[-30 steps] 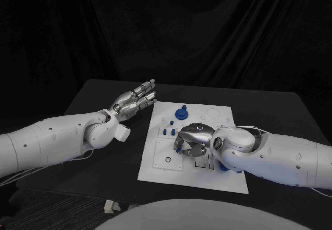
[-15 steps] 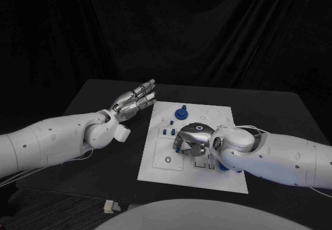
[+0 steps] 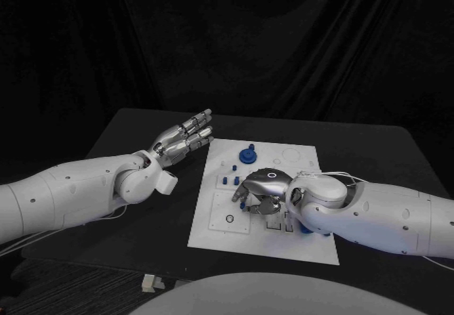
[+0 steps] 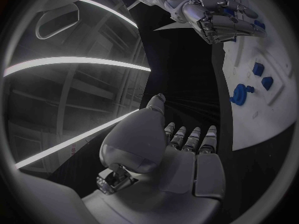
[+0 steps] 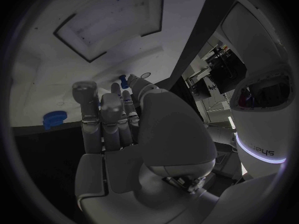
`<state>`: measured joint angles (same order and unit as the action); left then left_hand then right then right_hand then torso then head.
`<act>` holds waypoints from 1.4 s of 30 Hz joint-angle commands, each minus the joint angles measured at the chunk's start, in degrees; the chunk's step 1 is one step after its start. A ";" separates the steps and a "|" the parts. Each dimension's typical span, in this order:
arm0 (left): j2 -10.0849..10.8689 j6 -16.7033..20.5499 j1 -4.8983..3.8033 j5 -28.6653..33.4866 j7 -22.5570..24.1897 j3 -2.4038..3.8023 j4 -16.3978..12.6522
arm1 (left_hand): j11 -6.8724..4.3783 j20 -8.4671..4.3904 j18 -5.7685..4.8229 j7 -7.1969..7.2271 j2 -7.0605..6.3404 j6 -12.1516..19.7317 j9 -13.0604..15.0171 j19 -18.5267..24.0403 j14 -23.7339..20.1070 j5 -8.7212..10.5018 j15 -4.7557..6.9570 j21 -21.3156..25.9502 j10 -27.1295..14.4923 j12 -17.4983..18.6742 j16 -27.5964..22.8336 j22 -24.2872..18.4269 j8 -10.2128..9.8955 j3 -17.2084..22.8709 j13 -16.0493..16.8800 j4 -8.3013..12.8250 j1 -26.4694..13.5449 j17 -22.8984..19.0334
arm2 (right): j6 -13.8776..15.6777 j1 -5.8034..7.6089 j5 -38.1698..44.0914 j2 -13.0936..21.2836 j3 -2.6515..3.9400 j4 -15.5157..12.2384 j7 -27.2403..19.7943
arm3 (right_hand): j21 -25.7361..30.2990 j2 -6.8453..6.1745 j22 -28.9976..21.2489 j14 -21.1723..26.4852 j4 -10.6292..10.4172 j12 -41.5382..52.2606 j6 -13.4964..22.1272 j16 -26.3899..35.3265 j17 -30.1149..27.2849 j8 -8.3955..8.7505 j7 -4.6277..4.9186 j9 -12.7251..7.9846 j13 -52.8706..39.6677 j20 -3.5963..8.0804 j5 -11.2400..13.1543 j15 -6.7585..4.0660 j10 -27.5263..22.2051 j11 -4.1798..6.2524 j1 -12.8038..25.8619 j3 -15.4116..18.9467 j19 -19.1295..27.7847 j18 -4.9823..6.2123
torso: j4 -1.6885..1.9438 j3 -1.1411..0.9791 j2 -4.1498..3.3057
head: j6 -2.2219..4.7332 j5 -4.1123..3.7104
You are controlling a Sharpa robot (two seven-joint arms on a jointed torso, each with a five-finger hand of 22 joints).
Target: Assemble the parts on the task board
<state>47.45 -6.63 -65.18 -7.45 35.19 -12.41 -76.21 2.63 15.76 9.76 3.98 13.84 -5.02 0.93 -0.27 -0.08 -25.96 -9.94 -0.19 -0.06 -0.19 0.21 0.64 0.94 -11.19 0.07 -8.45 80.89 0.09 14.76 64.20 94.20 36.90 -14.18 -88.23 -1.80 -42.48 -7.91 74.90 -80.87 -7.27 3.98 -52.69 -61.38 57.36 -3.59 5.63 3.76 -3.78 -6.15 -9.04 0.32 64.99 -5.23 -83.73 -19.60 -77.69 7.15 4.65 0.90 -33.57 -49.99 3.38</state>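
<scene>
So the right hand [image 3: 260, 195] is hunched over the middle of the white rectangular task board [image 3: 227, 236], fingers curled downward toward the plate. In the right wrist view a small blue part [image 5: 123, 81] shows just past the fingertips [image 5: 84, 92], but I can't tell whether it's actually pinched or only sitting close to them — same in the head view, where the hand covers whatever is under it.

The left hand [image 3: 184, 139] is parked in the upper left of the board's surroundings, just off the board's top-left corner, palm flat, fingers stretched out and holding nothing.

My guess at the step: the right hand is working a small piece at the board's centre. To do it well I'd keep the wrist steady, line the piece up square with its recess before pressing, and push straight down rather than at a slant — the slots look tight. The left hand could steady the board's edge if it slides.

Counting what's visible in the head view: one bigger round blue knob-like piece [image 3: 247, 155] near the board's top, and three small blue pegs [image 3: 228, 178] in a cluster left of the right hand. One black ring [image 3: 229, 218] lies lower left on the board.
</scene>
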 commanded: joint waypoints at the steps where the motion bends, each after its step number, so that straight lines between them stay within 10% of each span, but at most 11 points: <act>1: -0.13 -0.61 0.07 0.06 0.52 0.06 -0.06 | 0.35 0.54 0.41 -0.46 0.52 -0.08 0.07 0.00 0.08 -0.25 -0.30 -0.05 0.06 0.19 -0.21 0.00 0.18 0.12 -0.07 0.23 -0.20 -0.09 | 0.12 -0.16 0.28 0.04 0.02 -0.03 -0.21 | 0.48 -0.19 5.19 0.25 -0.29 0.00 -0.50 0.38 -0.12 -0.41 0.07 0.12 -0.08 0.00 0.38 0.05 -0.43 -0.03 0.51 0.14 0.44 0.24 | 0.00 -0.03 -0.05 | -0.01 -0.04; 13: 0.08 -0.50 0.10 0.06 0.55 0.06 -0.15 | 0.39 0.55 0.41 -0.48 0.47 -0.09 0.07 -0.01 0.08 -0.24 -0.30 -0.05 0.06 0.19 -0.21 0.02 0.18 0.10 -0.07 0.31 -0.22 -0.09 | 3.61 0.33 0.28 2.40 0.04 -1.65 0.99 | 7.77 -0.20 3.79 2.98 -0.50 0.16 2.65 3.45 -3.38 -0.12 -1.38 0.02 -0.07 0.13 2.56 -0.27 -13.48 -1.36 0.74 5.30 3.06 1.10 | -0.01 -0.06 -0.02 | -0.01 -0.19; 17: 0.34 -0.39 0.10 0.06 0.65 0.06 -0.39 | 0.42 0.56 0.41 -0.49 0.36 -0.14 0.08 -0.02 0.08 -0.22 -0.31 -0.06 0.06 0.19 -0.21 0.04 0.19 0.05 -0.07 0.40 -0.25 -0.09 | 5.69 2.13 0.29 5.30 0.06 -4.26 1.91 | 10.01 -0.06 3.50 3.92 -2.25 0.76 4.05 4.07 -4.33 -0.16 -2.36 0.07 0.04 -0.14 2.84 0.05 -19.05 -1.75 0.08 9.42 3.62 1.32 | -0.02 -0.12 -0.03 | -0.01 -0.29; 22: 0.86 -0.15 0.10 0.06 0.77 0.06 -0.88 | 0.46 0.58 0.42 -0.49 0.26 -0.20 0.10 -0.07 0.08 -0.23 -0.31 -0.11 0.06 0.19 -0.21 0.16 0.21 0.00 -0.07 0.51 -0.30 -0.09 | 8.57 5.44 0.29 10.36 0.09 -7.88 3.39 | 11.81 -2.48 3.33 4.49 -9.38 1.21 4.84 4.66 -5.45 -0.12 -3.18 0.07 0.09 -0.41 2.80 0.24 -24.34 -1.92 -3.53 13.01 3.60 1.49 | -0.01 -0.10 0.05 | -0.01 -0.37; 29: 0.88 -0.09 0.11 0.06 0.89 0.05 -1.03 | 0.51 0.63 0.46 -0.50 0.25 -0.27 0.11 -0.13 0.08 -0.47 -0.32 -0.16 0.06 0.19 -0.21 0.25 0.23 0.05 -0.07 0.80 -0.30 -0.09 | 8.51 7.96 0.29 15.24 0.07 -9.20 5.07 | 11.96 -3.59 3.39 4.42 -9.71 0.77 11.12 4.66 -5.65 0.39 -4.17 -0.40 0.17 -0.27 2.77 0.09 -28.51 -1.69 -3.46 14.31 3.26 1.46 | 0.05 -0.03 0.04 | -0.01 -1.31; 42: 0.89 -0.27 0.17 0.06 0.98 0.05 -0.98 | 0.53 0.65 0.46 -0.51 0.33 -0.29 0.11 -0.17 0.08 -0.79 -0.33 -0.18 0.06 0.19 -0.21 0.31 0.24 0.22 -0.07 1.19 -0.15 -0.09 | 6.47 5.78 0.29 16.98 0.02 -5.83 5.53 | 5.01 -2.78 4.83 0.68 -9.64 4.12 19.77 1.42 -2.96 0.76 -7.48 -0.82 -0.11 0.16 4.31 -0.25 -23.48 -1.97 -0.98 14.05 -0.83 0.52 | 0.01 0.00 0.02 | -0.01 -1.20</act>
<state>48.36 -6.62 -65.12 -7.45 35.17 -12.41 -77.05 2.78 15.96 9.75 3.77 13.83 -5.22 0.98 -0.47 -0.08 -26.41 -9.93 -0.19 0.10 -0.19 0.21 0.88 0.94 -11.04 0.05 -7.65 80.89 0.08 21.31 70.30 94.19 53.92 -14.20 -94.41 2.43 -37.15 -10.69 74.92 -79.76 -17.06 7.82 -33.19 -59.92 54.28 -3.20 -1.81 3.02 -3.85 -5.98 -5.04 0.08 41.19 -7.20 -85.31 -5.37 -78.07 8.06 4.65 0.92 -33.54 -49.99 2.35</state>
